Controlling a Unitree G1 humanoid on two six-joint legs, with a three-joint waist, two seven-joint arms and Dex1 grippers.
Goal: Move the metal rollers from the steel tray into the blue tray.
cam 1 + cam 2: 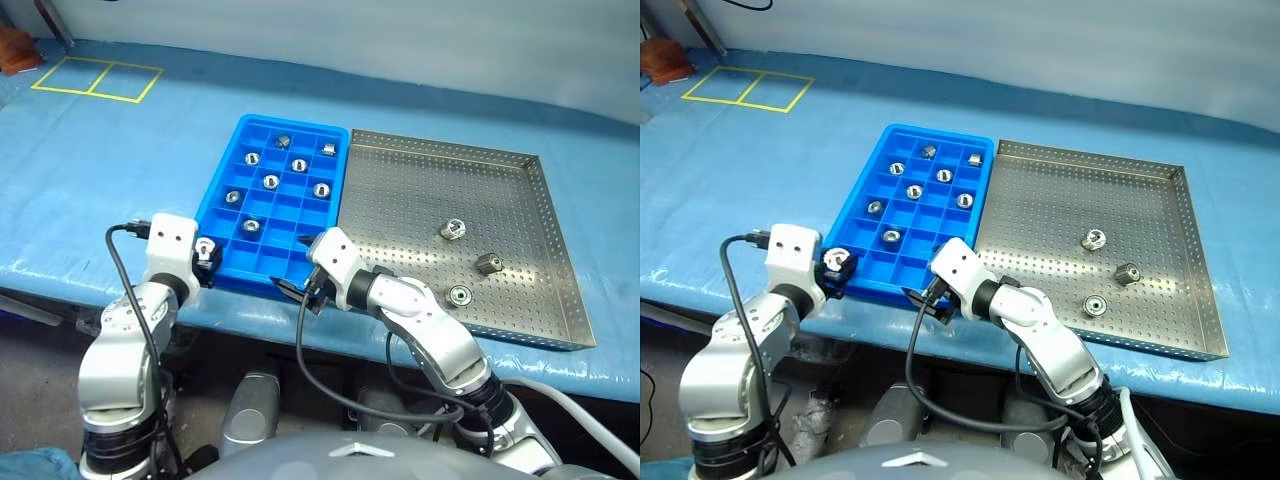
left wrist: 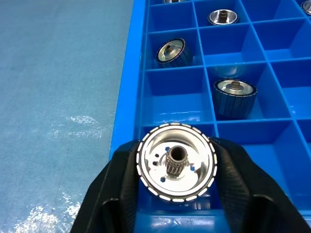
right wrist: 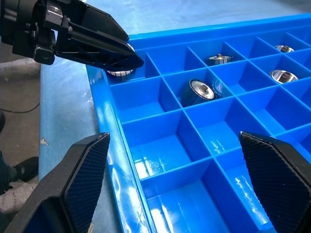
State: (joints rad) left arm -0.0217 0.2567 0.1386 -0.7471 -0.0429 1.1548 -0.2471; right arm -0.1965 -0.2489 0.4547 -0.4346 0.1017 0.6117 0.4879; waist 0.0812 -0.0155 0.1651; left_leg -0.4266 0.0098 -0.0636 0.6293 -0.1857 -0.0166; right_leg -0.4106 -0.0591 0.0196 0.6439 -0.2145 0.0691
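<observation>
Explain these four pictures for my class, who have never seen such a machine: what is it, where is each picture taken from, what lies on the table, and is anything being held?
This is a two-armed robot; each arm ends in a gripper with two black fingers. The two wide pictures come from cameras on its head, looking down at the table. The two close pictures come from cameras on its wrists.

On the blue-covered table sit a blue tray with square compartments and, beside it, a perforated steel tray. Several metal rollers already lie in the compartments; three more rest in the steel tray.

The left gripper has a roller between its fingers, at the blue tray's near left corner. The right gripper is open and holds nothing, at the blue tray's near edge.
</observation>
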